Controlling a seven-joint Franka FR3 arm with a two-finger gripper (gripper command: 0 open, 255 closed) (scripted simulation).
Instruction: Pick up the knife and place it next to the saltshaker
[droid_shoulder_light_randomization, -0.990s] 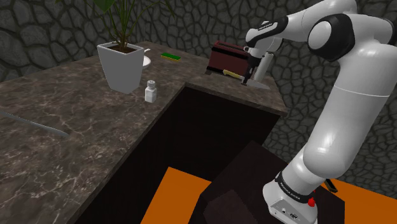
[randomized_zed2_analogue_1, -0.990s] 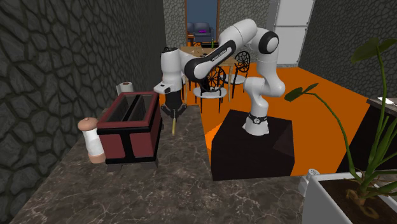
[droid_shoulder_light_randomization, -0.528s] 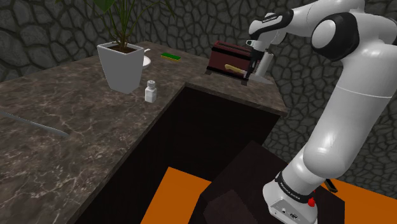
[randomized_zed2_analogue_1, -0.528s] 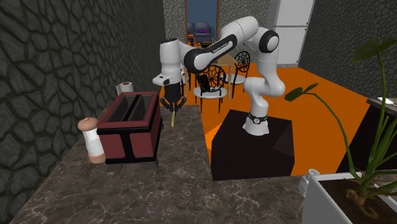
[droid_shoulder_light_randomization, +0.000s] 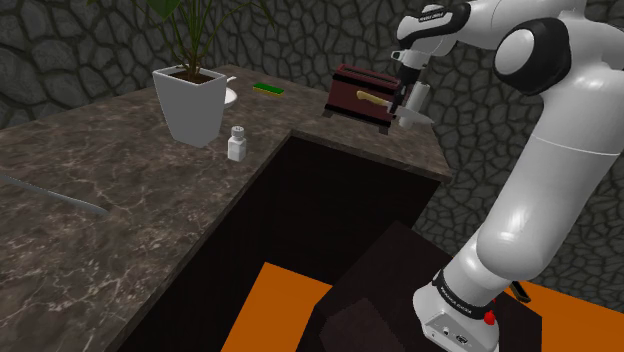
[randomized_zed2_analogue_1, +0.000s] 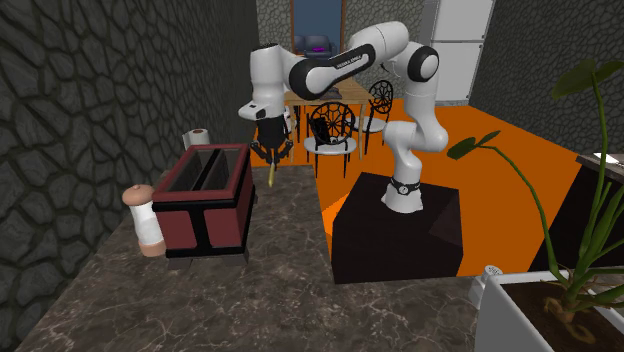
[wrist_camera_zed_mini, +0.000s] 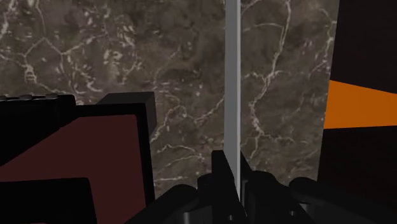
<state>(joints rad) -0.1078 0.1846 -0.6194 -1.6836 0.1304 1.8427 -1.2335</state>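
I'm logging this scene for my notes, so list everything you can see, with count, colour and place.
knife: one, grey blade, clasped in the gripper, above the counter
saltshaker: one, white, on the counter beside the planter
planter: one, white, holds a green plant, on the counter
box: one, dark red, on the counter near the wall
counter: one, brown marble
arm: one, white
gripper: one, black, shut on the knife

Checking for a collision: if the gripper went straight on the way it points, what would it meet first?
The marbled counter, beside the dark red box. The knife clasped in the gripper lies level across the fingers, so its tip does not stick out ahead; the gap is hard to judge.
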